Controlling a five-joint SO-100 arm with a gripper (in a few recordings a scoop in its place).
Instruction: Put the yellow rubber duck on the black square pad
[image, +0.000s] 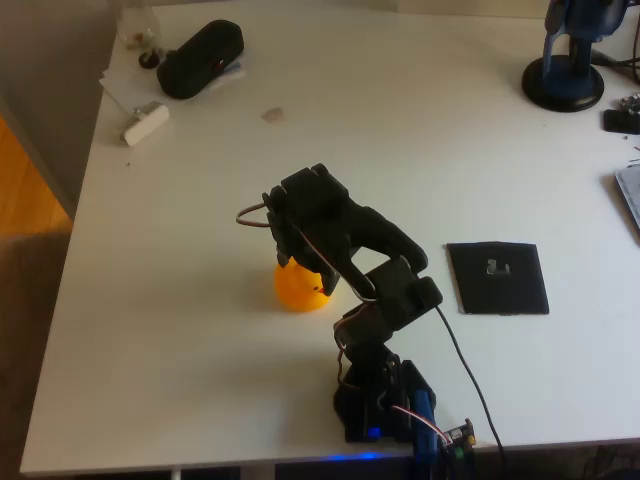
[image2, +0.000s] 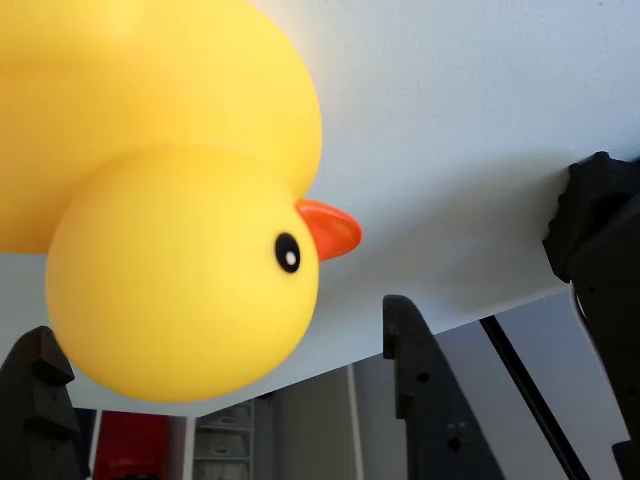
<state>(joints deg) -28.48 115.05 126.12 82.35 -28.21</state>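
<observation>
One yellow rubber duck (image2: 180, 200) btwn spread gripper (image2: 220, 380) fingers.

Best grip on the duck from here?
Take the yellow rubber duck across its round head, coming down from above. In the wrist view the gripper sits open with one finger either side of the head, which looks narrower than the body behind it.

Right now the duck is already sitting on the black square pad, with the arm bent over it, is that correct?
Not quite. The overhead view shows the duck on the bare white table, well to the left of the black square pad, which has nothing standing on it. The arm is indeed bent over the duck, and in the wrist view the gripper has a finger on either side of it.
</observation>
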